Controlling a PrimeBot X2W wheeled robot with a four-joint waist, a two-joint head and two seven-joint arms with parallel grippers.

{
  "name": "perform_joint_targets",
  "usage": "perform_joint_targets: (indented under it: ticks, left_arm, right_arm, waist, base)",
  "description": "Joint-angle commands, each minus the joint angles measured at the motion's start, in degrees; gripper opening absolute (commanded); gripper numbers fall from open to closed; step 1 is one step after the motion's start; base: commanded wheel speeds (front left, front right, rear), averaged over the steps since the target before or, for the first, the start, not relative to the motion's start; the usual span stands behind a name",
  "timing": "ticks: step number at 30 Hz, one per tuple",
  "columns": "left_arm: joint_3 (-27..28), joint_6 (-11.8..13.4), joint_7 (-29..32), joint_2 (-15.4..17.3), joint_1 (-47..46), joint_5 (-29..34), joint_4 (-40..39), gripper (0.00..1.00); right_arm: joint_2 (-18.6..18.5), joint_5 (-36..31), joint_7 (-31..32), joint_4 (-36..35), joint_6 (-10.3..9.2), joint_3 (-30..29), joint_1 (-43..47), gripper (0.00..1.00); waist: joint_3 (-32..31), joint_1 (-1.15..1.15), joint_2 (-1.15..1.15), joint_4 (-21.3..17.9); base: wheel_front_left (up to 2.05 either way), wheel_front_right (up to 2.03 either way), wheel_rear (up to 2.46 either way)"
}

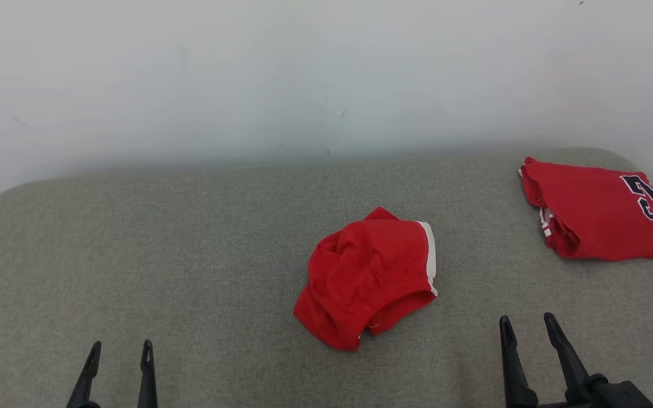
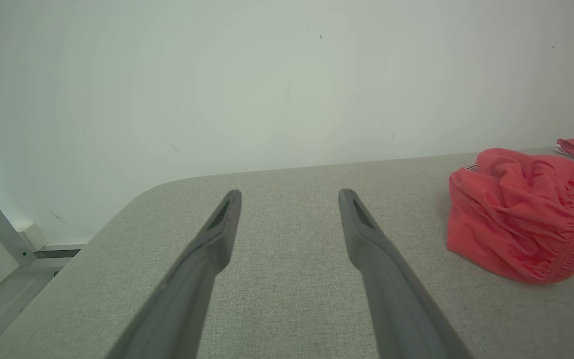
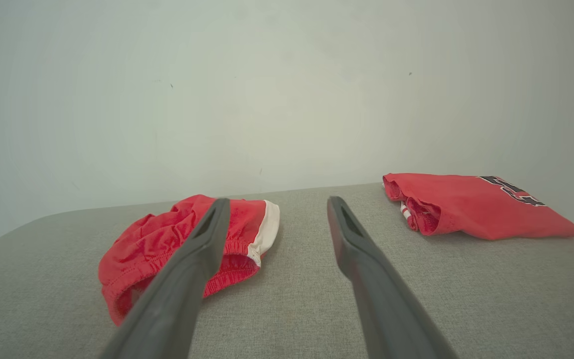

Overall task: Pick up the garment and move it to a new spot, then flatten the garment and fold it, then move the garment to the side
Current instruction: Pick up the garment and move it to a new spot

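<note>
Garment (image 1: 369, 277), red and crumpled, lies mid counter (image 1: 190, 255). Empty left gripper (image 1: 121, 347) sits well apart from garment, on its near-left, jaws wide. Empty right gripper (image 1: 526, 318) sits near garment's near-right, jaws wide. Folded red shirt (image 1: 598, 209) lies further right of garment, not touching it.

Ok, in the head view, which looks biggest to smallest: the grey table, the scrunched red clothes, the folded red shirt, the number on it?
1. grey table
2. folded red shirt and scrunched red clothes: about alike; the shirt is farther off and cut by the edge, so unsure
3. number
</note>
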Motion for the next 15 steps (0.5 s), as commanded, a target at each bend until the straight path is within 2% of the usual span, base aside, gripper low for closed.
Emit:
perform_joint_targets:
  ticks: [1,15]
  left_arm:
    - [-0.1,0.2,0.0,0.1,-0.5,0.1,-0.2,1.00]
    - [-0.3,0.5,0.0,0.4,-0.7,-0.9,-0.1,1.00]
  right_arm:
    - [0.2,-0.4,0.2,-0.1,-0.16,0.0,0.6,1.00]
    - [0.2,-0.7,0.6,-0.1,-0.16,0.3,0.5,1.00]
  waist:
    - [0.0,0.00,0.00,0.0]
    - [-0.1,0.00,0.00,0.2]
  base:
    - [0.00,0.00,0.00]
    - [0.00,0.00,0.00]
